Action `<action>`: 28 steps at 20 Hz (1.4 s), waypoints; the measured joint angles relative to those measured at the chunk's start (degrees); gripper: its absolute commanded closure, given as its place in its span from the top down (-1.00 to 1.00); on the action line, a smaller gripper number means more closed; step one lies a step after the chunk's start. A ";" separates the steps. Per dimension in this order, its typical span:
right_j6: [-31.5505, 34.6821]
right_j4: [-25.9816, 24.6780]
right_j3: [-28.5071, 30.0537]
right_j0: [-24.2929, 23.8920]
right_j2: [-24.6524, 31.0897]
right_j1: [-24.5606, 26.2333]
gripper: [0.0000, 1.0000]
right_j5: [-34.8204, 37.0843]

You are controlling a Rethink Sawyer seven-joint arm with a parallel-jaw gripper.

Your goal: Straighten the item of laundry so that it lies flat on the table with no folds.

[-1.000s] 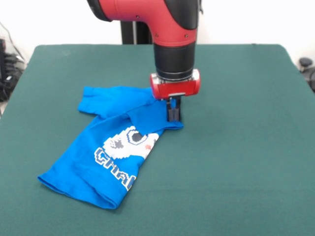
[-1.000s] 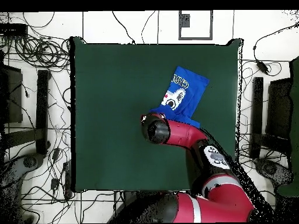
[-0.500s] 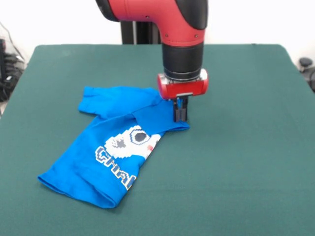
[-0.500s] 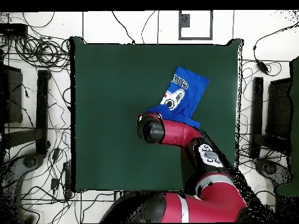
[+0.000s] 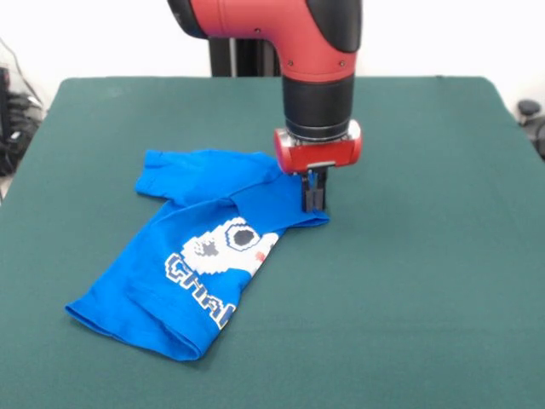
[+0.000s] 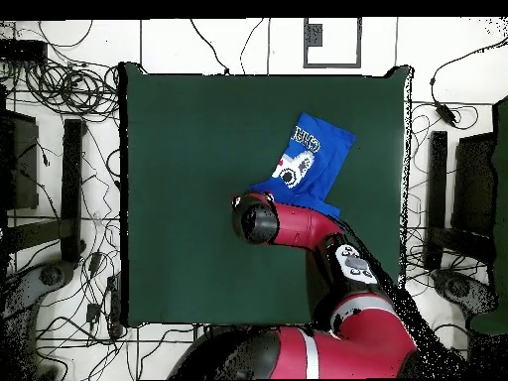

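The bright blue T-shirt (image 5: 192, 256) lies folded and crumpled on the dark green table (image 5: 409, 281), left of centre in the front view, with a white printed design facing up. One sleeve spreads toward the far left. My gripper (image 5: 314, 198) stands at the shirt's right corner, shut on a fold of the blue fabric right at the table top. In the overhead view the shirt (image 6: 310, 164) lies right of centre and the arm (image 6: 298, 226) covers its lower edge; the gripper itself is hidden under the arm there.
Cables and dark stands (image 6: 69, 179) surround the table in the overhead view. The table's right half in the front view is bare green felt.
The gripper has dragged the shirt's corner a little to the right in the front view, mostly in the first half second. The fold it holds has stretched out with it.
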 measured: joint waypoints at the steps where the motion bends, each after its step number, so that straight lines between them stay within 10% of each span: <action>1: 0.00 -0.01 -0.05 0.00 -0.01 0.04 -1.00 0.01; 28: 0.00 -0.02 -0.07 0.05 -0.03 -2.37 -1.00 0.02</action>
